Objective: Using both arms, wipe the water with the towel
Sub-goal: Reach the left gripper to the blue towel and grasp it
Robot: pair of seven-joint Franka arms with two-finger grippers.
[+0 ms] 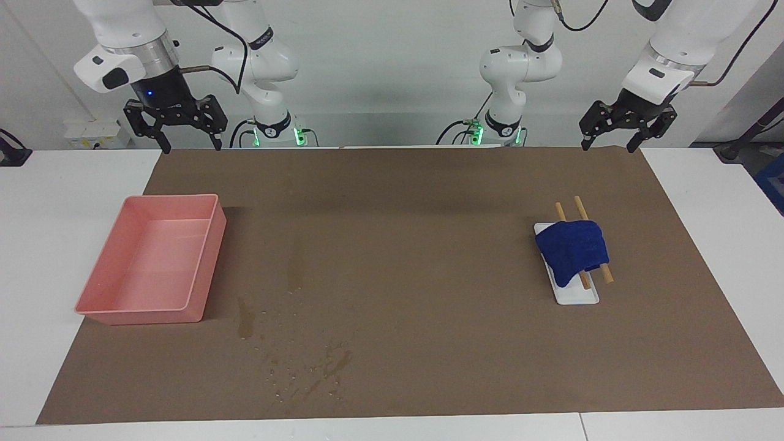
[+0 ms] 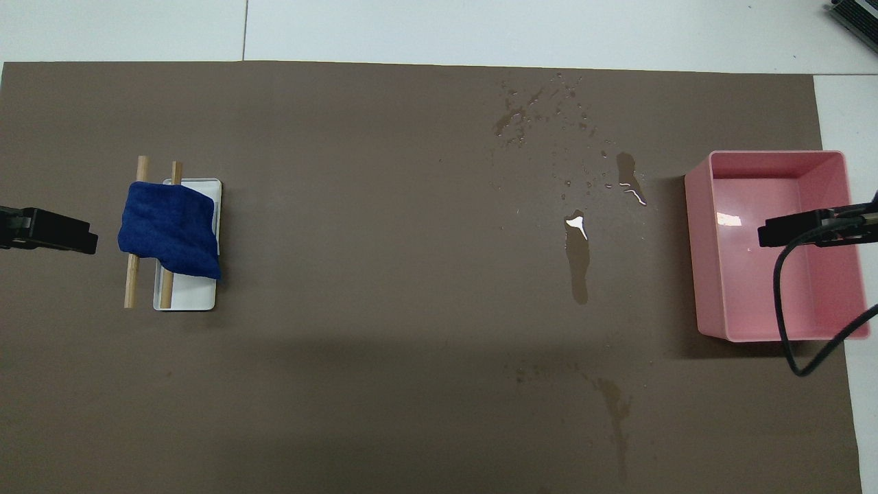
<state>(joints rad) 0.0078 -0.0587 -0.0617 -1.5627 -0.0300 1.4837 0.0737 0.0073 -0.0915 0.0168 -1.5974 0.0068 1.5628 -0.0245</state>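
The towel (image 1: pixel 572 250), a small deep-blue cloth, lies draped over two wooden rods (image 1: pixel 606 274) on a small white tray (image 1: pixel 579 296) toward the left arm's end of the brown mat; it also shows in the overhead view (image 2: pixel 170 230). The water (image 1: pixel 246 318) lies as dark streaks and droplets beside the pink tray; in the overhead view it shows as a long streak (image 2: pixel 579 264) and scattered drops (image 2: pixel 521 120). My left gripper (image 1: pixel 607 148) hangs open and empty high over the mat's end, beside the towel. My right gripper (image 1: pixel 192 147) hangs open and empty high over the pink tray.
A pink tray (image 1: pixel 208 269) stands on the mat toward the right arm's end, also seen from overhead (image 2: pixel 699 261). The brown mat (image 1: pixel 429 245) covers most of the white table. A black cable (image 2: pixel 782 309) hangs over the pink tray.
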